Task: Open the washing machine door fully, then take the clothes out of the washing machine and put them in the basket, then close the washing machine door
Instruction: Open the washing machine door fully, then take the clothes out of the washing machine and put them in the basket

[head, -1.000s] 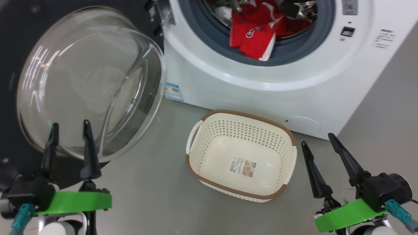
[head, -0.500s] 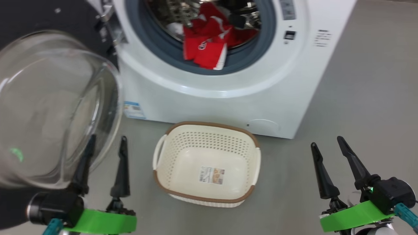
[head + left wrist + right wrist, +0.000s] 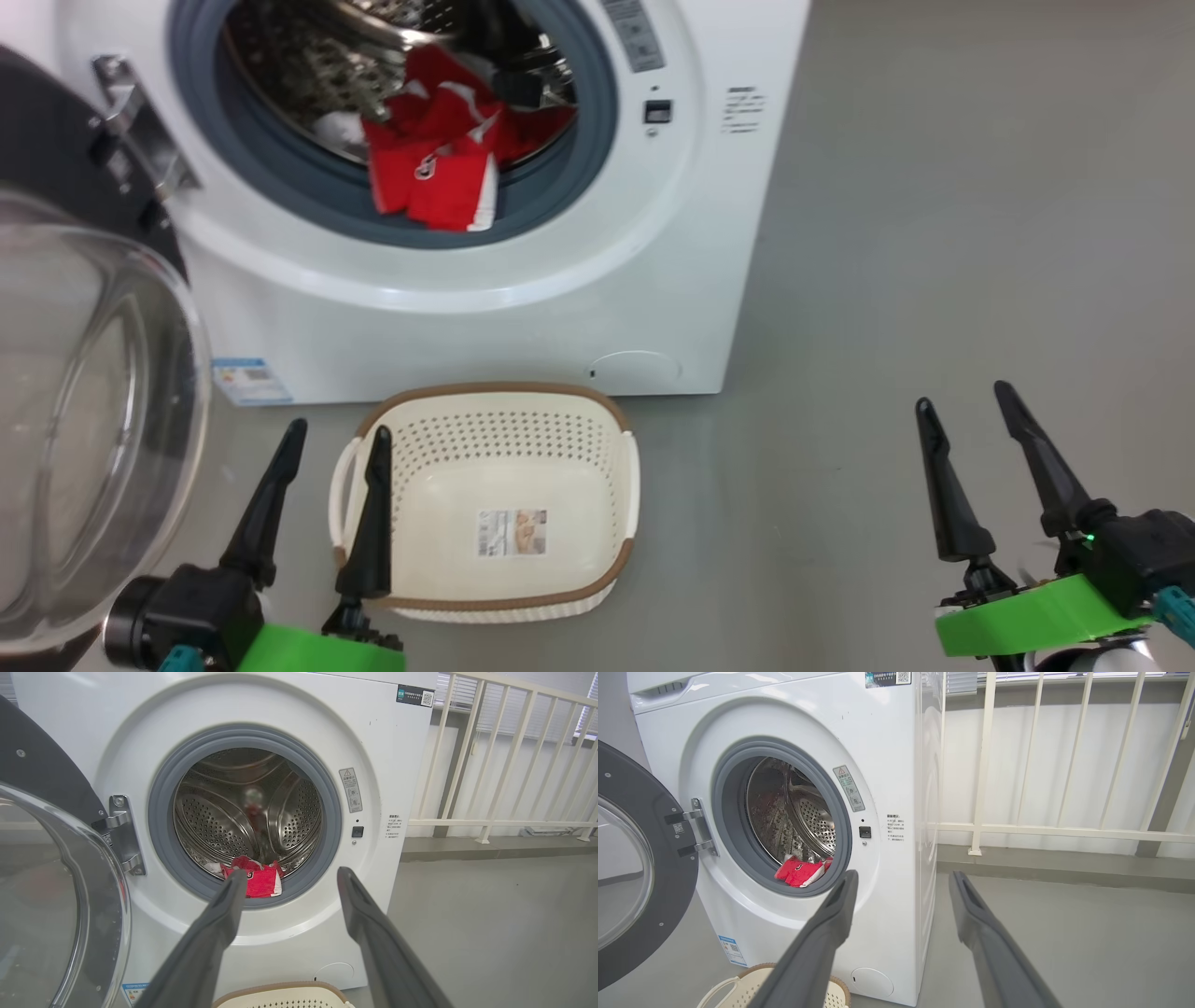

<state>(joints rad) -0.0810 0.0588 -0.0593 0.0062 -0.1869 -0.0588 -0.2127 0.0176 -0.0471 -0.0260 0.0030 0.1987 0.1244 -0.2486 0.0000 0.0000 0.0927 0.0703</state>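
The white washing machine (image 3: 523,308) stands ahead with its door (image 3: 84,439) swung wide open to the left, glass bowl facing me. Red clothes (image 3: 439,173) with white trim lie at the front of the steel drum, partly over the grey rubber ring; they also appear in the wrist views as clothes (image 3: 254,879) and clothes (image 3: 801,872). The cream basket (image 3: 485,579) sits on the floor in front of the machine. My left gripper (image 3: 338,441) is open, its right finger over the basket's left rim. My right gripper (image 3: 966,394) is open over bare floor to the right.
Grey floor (image 3: 934,233) spreads to the right of the machine. A cream railing (image 3: 504,756) stands behind and right of the machine against a wall. The open door takes up the left side.
The head view has swung right, so machine, door and basket shifted left in it. Both grippers stay open and low, the left one now at the basket's left rim.
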